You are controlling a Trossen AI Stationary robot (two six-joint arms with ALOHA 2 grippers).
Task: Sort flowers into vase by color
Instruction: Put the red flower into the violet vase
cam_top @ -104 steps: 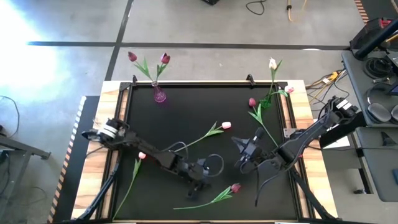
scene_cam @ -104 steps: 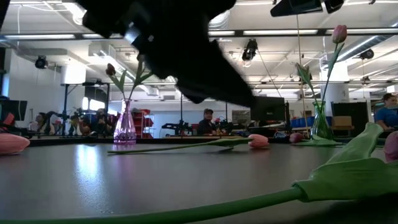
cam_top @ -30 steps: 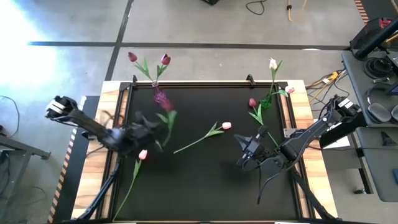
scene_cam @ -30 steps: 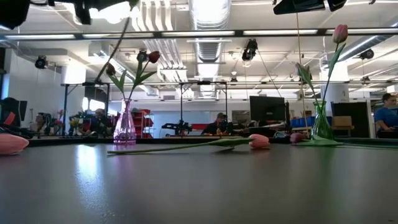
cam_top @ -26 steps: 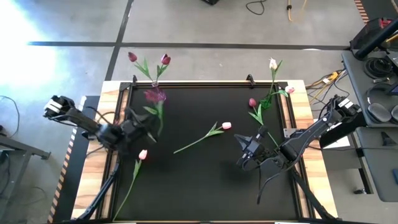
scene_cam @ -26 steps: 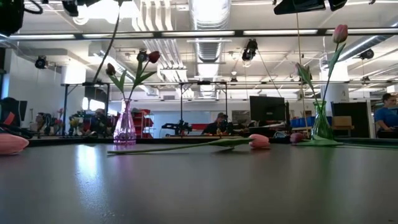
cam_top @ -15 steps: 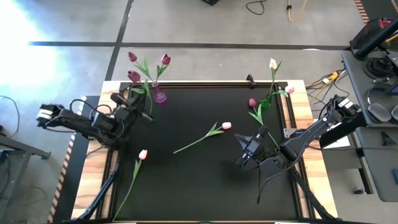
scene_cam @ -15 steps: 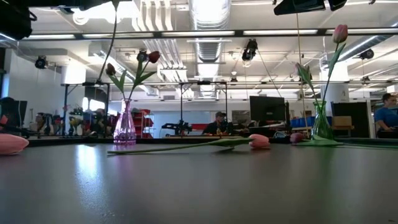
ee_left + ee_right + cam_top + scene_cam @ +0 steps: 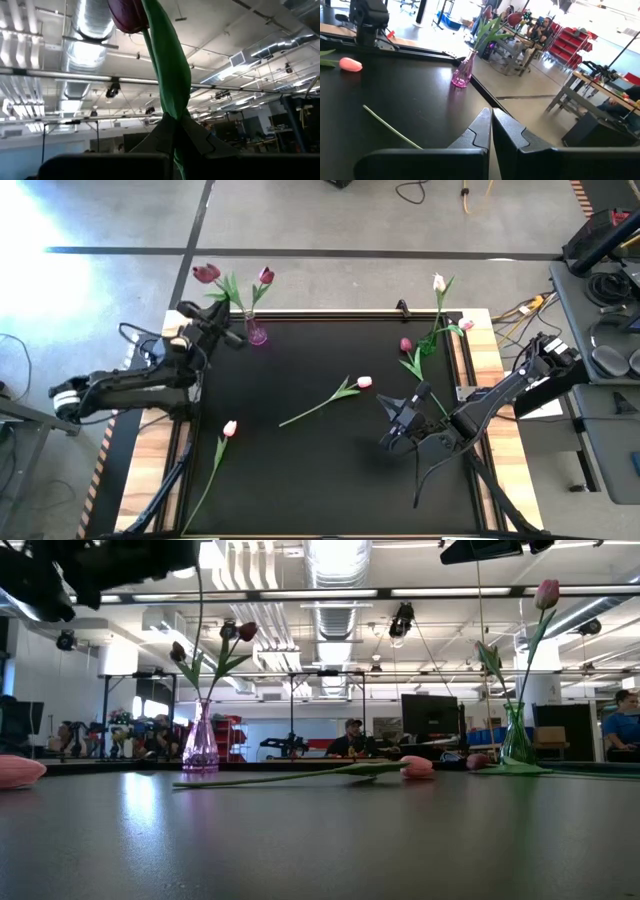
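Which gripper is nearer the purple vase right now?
Left. The left gripper, holding a dark magenta tulip upright, sits right beside the purple vase at the table's far left corner. The right gripper waits across the table, right of center.

Bright ceiling strip lights [image 9: 330,592] glare on the glossy black table [image 9: 320,840]; near foreground blurred.

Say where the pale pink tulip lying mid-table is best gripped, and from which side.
Grip the pale pink tulip on its bare thin stem, below the leaves, coming straight down from above: it lies flat on the mat with open space around it.
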